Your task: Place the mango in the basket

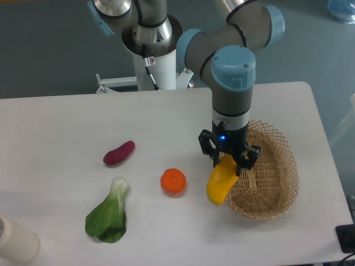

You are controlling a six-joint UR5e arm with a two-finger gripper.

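- Nearest the camera, at the bottom left edge, stands a pale cream cylindrical container [15, 239], cut off by the frame.
- Just right of it lies a green leafy bok choy with a white stem [108, 213], stem end pointing up and away.
- Beyond the greens, a purple-red oblong vegetable [118, 153] rests on the white table [55, 127], well apart from the rest.
- A round orange fruit [173, 181] sits between the greens and the arm's load, near the mango but not touching it.
- The smooth, curved yellow mango [220, 183] hangs tilted — its upper end pinched in the black two-finger gripper [229, 161], whose fingers are closed on it; its lower end points down toward the table, just left of the basket rim.
- The shallow oval basket of tan woven wicker [277, 177] lies at the right, holding nothing that can be seen; the mango overlaps its left edge in view, and whether it touches cannot be told.
- The grey arm with blue joint caps [233, 83] comes straight down onto the gripper.
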